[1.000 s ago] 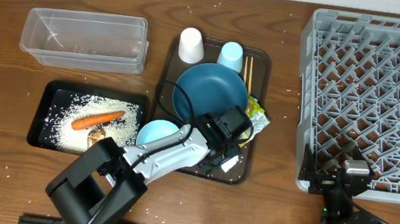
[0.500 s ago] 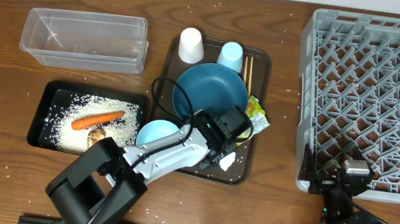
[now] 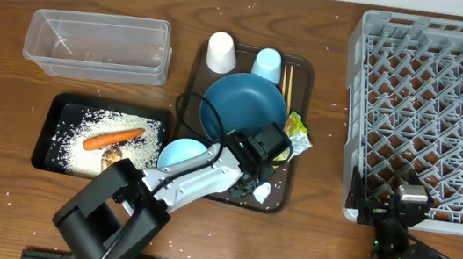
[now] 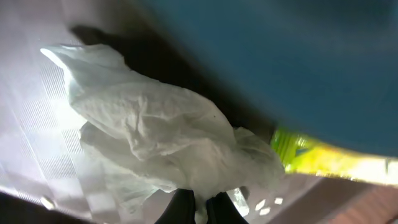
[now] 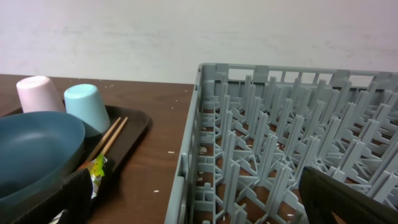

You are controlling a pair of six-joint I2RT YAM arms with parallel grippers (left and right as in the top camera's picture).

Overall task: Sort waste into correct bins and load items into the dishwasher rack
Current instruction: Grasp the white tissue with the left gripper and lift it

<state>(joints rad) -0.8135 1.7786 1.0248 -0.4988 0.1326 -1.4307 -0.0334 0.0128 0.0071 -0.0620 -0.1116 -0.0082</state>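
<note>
On the brown tray (image 3: 289, 179), left claw (image 4: 200, 209) tight on crumpled tissue (image 4: 155, 130)

No word, number or brand can be read in any view. The wrapper (image 4: 323, 158), lying just beyond the tissue (image 4: 155, 137) from the left fingers (image 4: 182, 208), shows only yellow-green patches. It is blurred in the left wrist view and too small from overhead to show letters.
</note>
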